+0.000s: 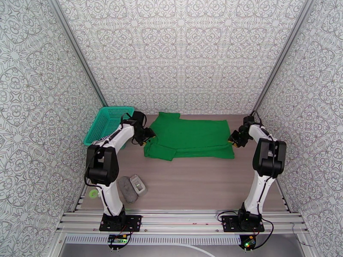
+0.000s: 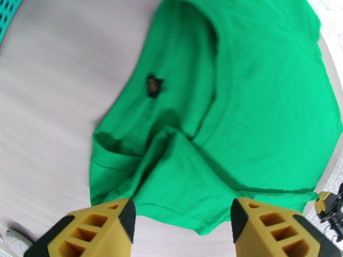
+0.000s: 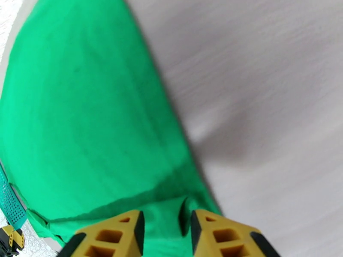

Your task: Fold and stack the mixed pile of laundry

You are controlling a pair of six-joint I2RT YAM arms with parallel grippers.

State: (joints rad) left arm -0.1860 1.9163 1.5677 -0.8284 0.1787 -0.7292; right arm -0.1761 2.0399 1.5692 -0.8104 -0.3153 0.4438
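Overhead view; wrist views share shirt

Spread left pincer hangs above the green shirt.

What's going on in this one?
Two robot arms are working on a green shirt, which lies partly folded on the table. The left gripper sits at its collar end and the right gripper at its hem end, both with jaws open, neither seeming to hold cloth. A teal basket stands at far left.
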